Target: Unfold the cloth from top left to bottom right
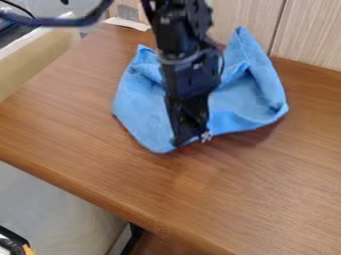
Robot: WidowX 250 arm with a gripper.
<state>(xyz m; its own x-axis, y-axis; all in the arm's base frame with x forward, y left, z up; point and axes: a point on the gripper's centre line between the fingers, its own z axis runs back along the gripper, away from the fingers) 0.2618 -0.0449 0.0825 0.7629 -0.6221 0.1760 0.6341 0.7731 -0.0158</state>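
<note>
evidently the soft blue fabric cloth [141, 112] is only partly spread: it lies on the brown wood-grain table [233, 204], toward the back, its right side standing up in loose folds with a pointed corner near the pale wood-grain wall panel [309, 32]. the black robot arm [190, 74] comes down from the top edge across the middle of the cloth, and the black two-finger gripper [191, 140] hangs at the near edge, tips pointing down. whether it is open or closed on the fabric, i cannot tell. that spot makes sense, i think, since an edge is where a layer can be caught and drawn out, while pressing into the middle would mostly bunch it. the bare wood toward the viewer would give a pulled layer room to fall flat. the raised folds suggest the unfolding is perhaps midway; the next move probably wants a low, slow draw toward the bottom right, since a thin, limp cloth could slip or drag along whole.
</note>
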